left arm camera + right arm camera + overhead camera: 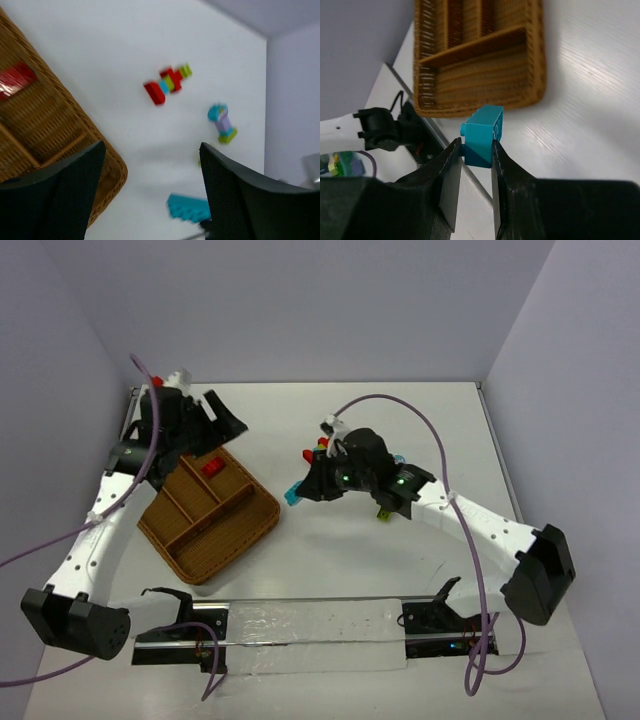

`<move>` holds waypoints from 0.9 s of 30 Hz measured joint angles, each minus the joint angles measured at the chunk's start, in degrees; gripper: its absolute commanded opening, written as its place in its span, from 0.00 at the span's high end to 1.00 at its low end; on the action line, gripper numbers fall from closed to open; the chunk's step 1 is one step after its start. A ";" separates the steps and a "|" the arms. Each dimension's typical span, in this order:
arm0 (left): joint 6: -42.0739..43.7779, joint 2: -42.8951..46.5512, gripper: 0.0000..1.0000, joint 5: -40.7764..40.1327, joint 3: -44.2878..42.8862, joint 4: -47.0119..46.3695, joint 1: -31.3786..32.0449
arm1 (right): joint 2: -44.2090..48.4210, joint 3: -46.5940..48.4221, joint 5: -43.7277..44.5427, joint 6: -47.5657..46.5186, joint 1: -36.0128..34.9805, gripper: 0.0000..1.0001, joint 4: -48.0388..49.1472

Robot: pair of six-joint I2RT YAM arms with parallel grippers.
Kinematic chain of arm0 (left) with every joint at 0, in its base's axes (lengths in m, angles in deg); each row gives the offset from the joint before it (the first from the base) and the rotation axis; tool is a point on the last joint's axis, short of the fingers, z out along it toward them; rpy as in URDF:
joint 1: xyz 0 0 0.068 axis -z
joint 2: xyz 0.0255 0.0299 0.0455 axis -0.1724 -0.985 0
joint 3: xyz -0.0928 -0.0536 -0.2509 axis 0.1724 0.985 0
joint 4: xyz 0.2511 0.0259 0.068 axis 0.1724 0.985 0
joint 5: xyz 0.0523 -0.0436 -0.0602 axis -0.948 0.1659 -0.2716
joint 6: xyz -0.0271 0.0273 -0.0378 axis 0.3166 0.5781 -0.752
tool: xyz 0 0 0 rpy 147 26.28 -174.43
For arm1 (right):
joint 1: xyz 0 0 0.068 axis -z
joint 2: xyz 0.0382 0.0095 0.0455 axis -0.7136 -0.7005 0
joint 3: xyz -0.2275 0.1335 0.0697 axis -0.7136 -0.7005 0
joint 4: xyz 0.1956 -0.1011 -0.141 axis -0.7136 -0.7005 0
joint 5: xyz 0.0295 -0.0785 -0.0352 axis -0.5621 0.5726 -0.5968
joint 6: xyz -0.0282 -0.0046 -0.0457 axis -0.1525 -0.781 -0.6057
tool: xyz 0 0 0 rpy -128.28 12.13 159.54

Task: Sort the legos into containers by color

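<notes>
At centre of the top view, the right end effector (299,491) pinches a teal-blue plastic brick (292,497) over the white worktop (350,560), just right of the brown woven wicker tray (255,527). At upper left, the left end effector (226,420) gapes empty beyond the tray's top compartment, which holds a red brick (212,468).

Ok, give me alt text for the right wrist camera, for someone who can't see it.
The right gripper is shut on a teal lego brick, seen against the white table. Beyond the brick lies the brown wicker tray with its inner dividers showing; the brick sits just outside the tray's rim in this view.
</notes>
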 measured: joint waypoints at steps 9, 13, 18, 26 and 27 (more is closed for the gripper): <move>-5.96 7.38 0.15 -19.11 -10.40 11.54 -0.46 | -20.47 16.65 1.40 0.37 -8.14 0.98 2.02; -7.11 7.11 0.13 -22.24 -10.03 14.43 -0.46 | -29.20 23.25 1.61 0.88 -9.57 0.82 1.55; -7.47 6.68 0.12 -23.41 -8.50 16.00 -0.59 | -34.75 27.56 1.71 1.77 -10.27 0.22 -0.49; -7.48 5.80 0.12 -24.20 -8.31 17.16 -1.10 | -38.01 35.29 7.32 -0.07 -11.64 0.23 -6.21; -7.49 5.60 0.12 -24.20 -8.21 17.18 -1.17 | -37.33 34.90 8.36 -0.35 -11.67 0.26 -6.87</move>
